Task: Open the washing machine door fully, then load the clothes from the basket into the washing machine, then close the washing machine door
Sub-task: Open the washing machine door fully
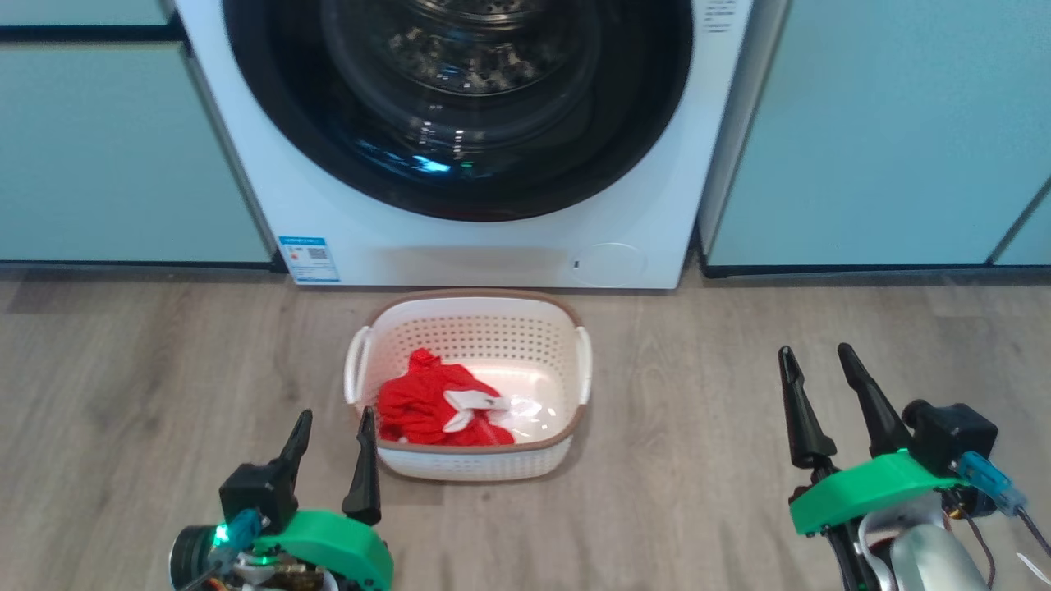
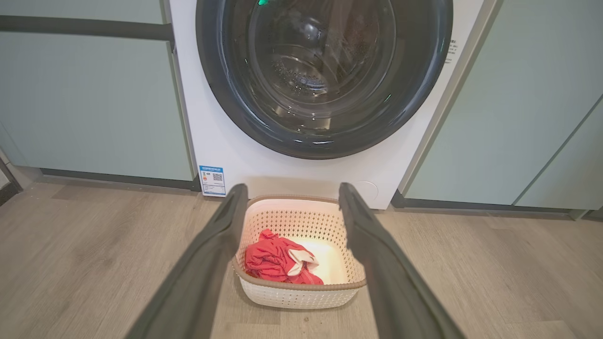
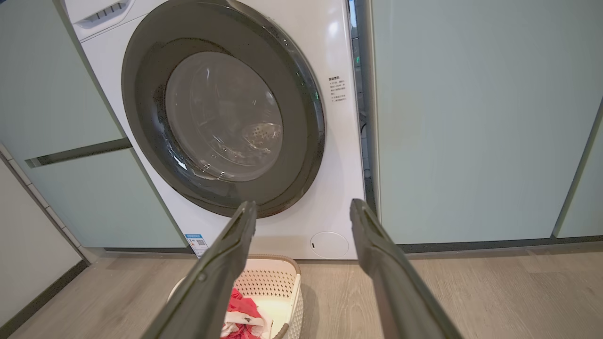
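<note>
Loosely bunched red clothes [image 1: 419, 402], perhaps white-trimmed

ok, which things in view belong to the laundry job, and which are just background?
Job: washing machine, its door (shut), basket, red clothes in the basket, left gripper and right gripper (both open, empty).
Background: teal cabinets, wood floor, blue label sticker.

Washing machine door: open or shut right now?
Shut. The washing machine door sits flush on the washing machine, no gap at its black rim, the drum seen through it.
</note>
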### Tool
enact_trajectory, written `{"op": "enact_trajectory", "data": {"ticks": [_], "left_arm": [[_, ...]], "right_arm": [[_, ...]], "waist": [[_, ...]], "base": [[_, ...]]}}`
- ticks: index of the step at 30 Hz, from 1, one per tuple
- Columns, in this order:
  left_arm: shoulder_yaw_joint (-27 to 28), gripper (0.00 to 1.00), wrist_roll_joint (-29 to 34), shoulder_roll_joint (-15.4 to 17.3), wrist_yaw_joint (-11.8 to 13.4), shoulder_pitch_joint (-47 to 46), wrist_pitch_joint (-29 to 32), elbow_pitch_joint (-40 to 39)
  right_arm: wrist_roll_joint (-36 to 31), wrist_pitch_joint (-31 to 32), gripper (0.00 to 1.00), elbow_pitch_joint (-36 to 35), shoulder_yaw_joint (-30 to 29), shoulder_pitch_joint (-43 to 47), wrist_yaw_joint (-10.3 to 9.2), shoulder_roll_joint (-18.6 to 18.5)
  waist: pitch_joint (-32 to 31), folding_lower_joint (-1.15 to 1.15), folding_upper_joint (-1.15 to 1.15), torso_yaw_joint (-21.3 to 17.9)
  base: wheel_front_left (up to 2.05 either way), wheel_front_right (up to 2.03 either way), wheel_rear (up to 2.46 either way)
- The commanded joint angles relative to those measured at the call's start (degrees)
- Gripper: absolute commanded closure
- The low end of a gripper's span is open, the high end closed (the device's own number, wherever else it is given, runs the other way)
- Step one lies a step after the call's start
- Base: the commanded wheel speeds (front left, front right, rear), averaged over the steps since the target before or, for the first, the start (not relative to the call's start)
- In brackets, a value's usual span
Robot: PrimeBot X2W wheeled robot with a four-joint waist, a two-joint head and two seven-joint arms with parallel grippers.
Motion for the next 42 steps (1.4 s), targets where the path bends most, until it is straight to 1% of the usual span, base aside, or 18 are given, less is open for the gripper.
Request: {"op": "enact_trajectory", "data": {"ticks": [1,10,12,19,42], "left_arm": [[1.65,0.0,0.35,0.04,0.32,-2.57,-0.72,-1.68],[1.58,0.0,0.89,0.04,0.54,-2.78,-0.72,-2.09],[1.31,0.0,3.57,0.04,1.25,-2.88,-0.72,-2.56],[0.75,0.0,5.42,0.04,1.75,-2.77,-0.72,-3.13],[0.74,0.0,6.16,0.04,2.26,-2.28,-0.72,-3.73]], "right_arm": [[-0.47,-0.59,0.0,-1.63,1.21,-3.07,-0.01,-0.76],[-0.52,-0.59,0.0,-1.39,1.34,-3.19,-0.01,-0.76],[-0.56,-0.59,0.0,-1.27,1.27,-3.18,-0.01,-0.76],[-1.33,-0.59,0.0,-0.5,0.24,-3.17,-0.01,-0.76],[-0.88,-0.59,0.0,-0.65,0.01,-3.05,-0.01,-0.76]], "waist": [[-0.04,0.0,0.0,-0.03],[-0.07,0.0,0.0,-0.14],[-0.09,0.0,0.0,-0.17],[-0.28,0.0,0.0,-0.22],[-0.62,0.0,0.0,-0.36]], "base": [[1.23,1.23,-2.46],[1.23,1.23,-2.46],[1.11,1.11,-2.22],[0.75,0.75,-1.51],[0.05,0.05,-0.09]]}}
